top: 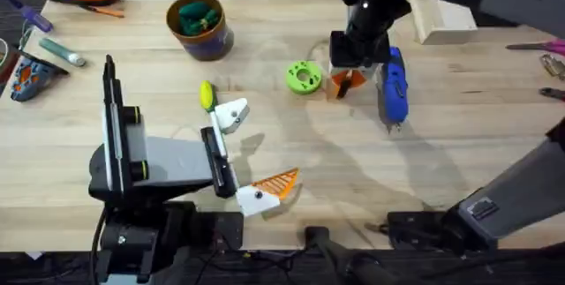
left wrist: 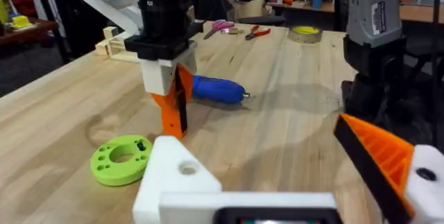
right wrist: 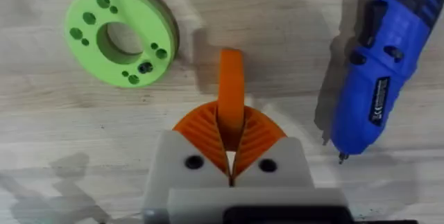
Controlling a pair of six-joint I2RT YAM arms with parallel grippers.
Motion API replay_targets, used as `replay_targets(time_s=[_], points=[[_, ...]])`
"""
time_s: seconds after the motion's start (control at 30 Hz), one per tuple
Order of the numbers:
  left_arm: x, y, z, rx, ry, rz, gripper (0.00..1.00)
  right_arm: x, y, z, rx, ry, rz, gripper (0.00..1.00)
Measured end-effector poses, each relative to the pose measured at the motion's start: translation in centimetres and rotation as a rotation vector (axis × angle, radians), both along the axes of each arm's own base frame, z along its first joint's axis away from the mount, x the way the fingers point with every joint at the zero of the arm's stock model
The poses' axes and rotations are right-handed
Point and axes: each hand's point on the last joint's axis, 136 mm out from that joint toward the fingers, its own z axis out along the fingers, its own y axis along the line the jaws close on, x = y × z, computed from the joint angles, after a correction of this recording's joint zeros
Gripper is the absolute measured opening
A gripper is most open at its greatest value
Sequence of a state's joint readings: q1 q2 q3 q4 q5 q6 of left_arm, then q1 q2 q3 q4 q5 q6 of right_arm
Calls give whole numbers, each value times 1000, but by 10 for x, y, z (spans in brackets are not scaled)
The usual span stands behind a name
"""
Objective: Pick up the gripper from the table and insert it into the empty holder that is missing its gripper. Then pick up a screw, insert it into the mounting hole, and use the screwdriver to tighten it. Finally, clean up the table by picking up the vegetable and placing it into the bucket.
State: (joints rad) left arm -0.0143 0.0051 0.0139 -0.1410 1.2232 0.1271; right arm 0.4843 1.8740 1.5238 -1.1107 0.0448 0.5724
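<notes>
Overhead high above the table (top: 265, 135); 2 wrist cameras low, sharing the green disc (right wrist: 121, 33).

Orange ribbed gripper (right wrist: 231, 85) pinched upright, blue screwdriver (top: 392, 86) flat beside it (tip toward robot), yellow-green vegetable (top: 207, 95) touching white holder (top: 231, 115).

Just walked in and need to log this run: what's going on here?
The right gripper is shut on the gripper, the loose orange finger, holding it at the table between the lime-green disc and the blue screwdriver. The left arm lies low on the table, and one of its holders has no finger yet. The vegetable lies by that holder, not yet in the bucket.
</notes>
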Motion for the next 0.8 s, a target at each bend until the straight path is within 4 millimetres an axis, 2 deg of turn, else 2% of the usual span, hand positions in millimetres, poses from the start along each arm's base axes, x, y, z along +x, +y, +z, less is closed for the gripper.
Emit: replay_targets(time_s=[0.3, 0.4, 0.57, 0.7, 0.8], points=[[0, 0, 0, 0, 0, 0, 986, 0, 0, 1, 0, -1, 2, 15], [0, 0, 0, 0, 0, 0, 987, -2, 5, 23, 29, -61, 20, 15], [0, 0, 0, 0, 0, 0, 986, -7, 9, 75, 84, -216, 48, 15], [0, 0, 0, 0, 0, 0, 986, -4, 17, 113, 158, -363, 61, 15], [0, 0, 0, 0, 0, 0, 986, -8, 17, 131, 209, -450, 64, 15]])
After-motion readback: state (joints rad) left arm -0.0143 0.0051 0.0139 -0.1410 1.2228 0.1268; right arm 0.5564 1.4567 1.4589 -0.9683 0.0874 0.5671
